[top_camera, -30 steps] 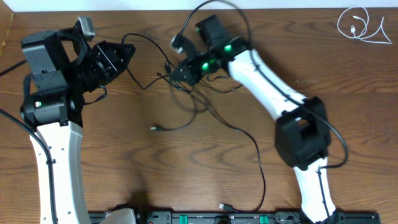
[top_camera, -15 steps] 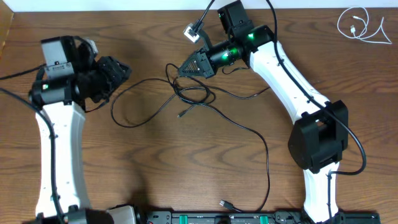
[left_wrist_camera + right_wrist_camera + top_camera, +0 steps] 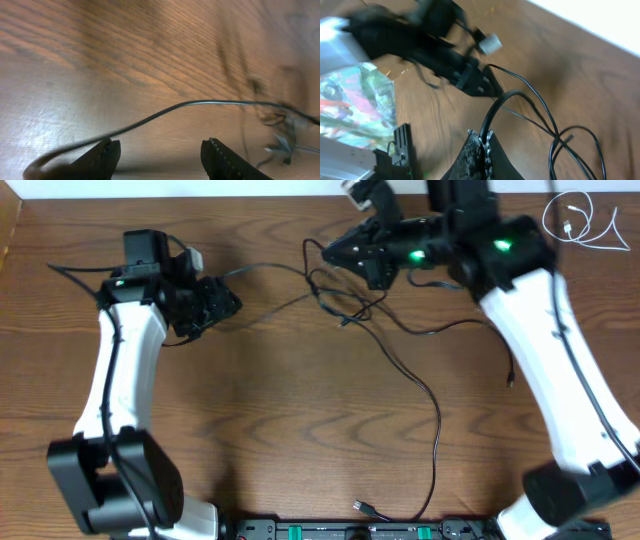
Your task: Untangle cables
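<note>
Lifted toward top centre since earlier: right gripper (image 3: 338, 250), jaws shut on one black strand of the cables (image 3: 350, 298) tangled just below. Left gripper (image 3: 230, 305) now half open, gripping nothing. Likely light, limp, prone to snag; best pinched near a plug, pulled gently.

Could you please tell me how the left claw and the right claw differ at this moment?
The left claw stands open; the right claw is shut. The right claw pinches a thin black cable; the left claw grips nothing. Both hang over the brown wooden table.
</note>
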`<state>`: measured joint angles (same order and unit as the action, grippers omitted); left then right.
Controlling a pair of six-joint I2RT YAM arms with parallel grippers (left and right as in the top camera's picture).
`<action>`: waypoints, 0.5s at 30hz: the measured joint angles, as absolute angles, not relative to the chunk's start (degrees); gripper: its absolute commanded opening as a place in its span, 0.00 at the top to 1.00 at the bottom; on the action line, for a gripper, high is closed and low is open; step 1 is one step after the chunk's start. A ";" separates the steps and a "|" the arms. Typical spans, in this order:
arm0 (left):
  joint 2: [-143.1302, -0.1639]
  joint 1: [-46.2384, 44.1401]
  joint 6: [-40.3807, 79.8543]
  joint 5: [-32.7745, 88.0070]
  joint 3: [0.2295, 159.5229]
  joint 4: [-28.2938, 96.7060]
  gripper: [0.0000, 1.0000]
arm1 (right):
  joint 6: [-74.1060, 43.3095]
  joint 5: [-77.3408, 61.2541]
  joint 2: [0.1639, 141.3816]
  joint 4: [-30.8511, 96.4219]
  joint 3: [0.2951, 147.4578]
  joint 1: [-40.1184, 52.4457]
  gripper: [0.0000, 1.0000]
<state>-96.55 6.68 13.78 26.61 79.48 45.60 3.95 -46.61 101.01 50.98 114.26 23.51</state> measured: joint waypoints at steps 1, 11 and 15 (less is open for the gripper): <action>-97.62 6.52 13.58 26.63 79.48 45.19 0.43 | 3.95 -46.39 99.59 51.27 114.26 23.51 0.99; -106.52 6.46 12.88 26.61 79.48 42.92 0.44 | 4.16 -44.03 95.50 57.52 114.26 21.80 0.99; -108.60 6.46 11.44 26.61 79.48 42.13 0.44 | 4.19 -43.66 95.48 59.00 114.26 19.62 0.99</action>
